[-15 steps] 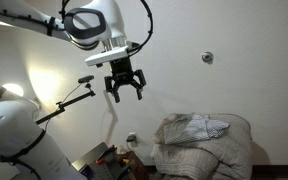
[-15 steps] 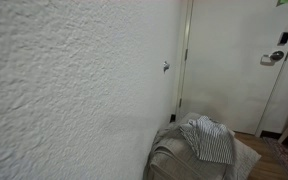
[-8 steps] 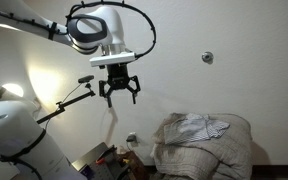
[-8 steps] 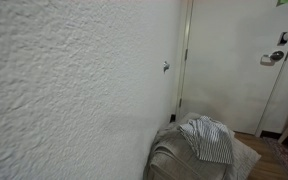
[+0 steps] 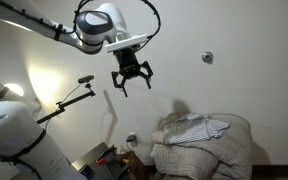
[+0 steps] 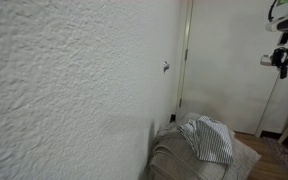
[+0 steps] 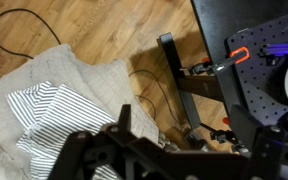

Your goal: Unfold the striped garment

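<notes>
The striped garment (image 5: 200, 127) lies folded and crumpled on top of a grey cushioned seat (image 5: 209, 152). It shows in both exterior views (image 6: 213, 141) and at the lower left of the wrist view (image 7: 52, 117). My gripper (image 5: 132, 78) hangs in the air, high above and to the side of the garment, clearly apart from it. Its fingers are spread open and hold nothing. It also shows at the right edge of an exterior view (image 6: 282, 60). In the wrist view its dark fingers (image 7: 189, 150) fill the bottom of the picture.
A black camera arm on a stand (image 5: 69, 100) reaches out to the left of the gripper. A white door (image 6: 224, 60) stands behind the seat. In the wrist view a black cable (image 7: 12, 30) lies on the wood floor, beside a black stand base (image 7: 182, 80).
The gripper has moved up and sideways toward the garment's side and tilted. It now enters the top corner of the exterior view that did not show it before. The garment has not moved.
</notes>
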You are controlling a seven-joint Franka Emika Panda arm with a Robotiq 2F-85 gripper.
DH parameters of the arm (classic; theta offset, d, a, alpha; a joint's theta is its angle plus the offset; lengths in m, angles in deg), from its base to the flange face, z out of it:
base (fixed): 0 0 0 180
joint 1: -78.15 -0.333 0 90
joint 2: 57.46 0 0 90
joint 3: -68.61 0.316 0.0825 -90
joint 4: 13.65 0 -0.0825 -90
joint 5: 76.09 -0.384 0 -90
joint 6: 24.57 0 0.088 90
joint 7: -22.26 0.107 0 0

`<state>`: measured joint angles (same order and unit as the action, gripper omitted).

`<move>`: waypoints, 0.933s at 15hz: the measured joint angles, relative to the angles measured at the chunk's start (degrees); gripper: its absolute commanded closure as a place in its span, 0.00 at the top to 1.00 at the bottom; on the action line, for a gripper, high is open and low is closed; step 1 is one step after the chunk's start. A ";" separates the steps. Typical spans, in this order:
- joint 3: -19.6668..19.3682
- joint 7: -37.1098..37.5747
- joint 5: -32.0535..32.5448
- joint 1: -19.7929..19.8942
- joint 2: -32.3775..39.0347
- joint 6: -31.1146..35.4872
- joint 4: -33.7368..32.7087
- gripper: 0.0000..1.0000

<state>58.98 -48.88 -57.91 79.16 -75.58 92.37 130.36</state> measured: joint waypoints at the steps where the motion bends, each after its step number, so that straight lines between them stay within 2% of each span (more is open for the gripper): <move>1: -0.01 0.02 0.13 0.23 0.89 1.55 -0.76 1.00; 9: -0.92 0.03 -1.91 2.98 11.30 10.52 -8.87 1.00; 14: 0.42 0.65 -3.02 3.01 19.62 11.47 -14.97 1.00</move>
<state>59.40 -48.23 -60.93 82.17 -55.96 103.84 115.39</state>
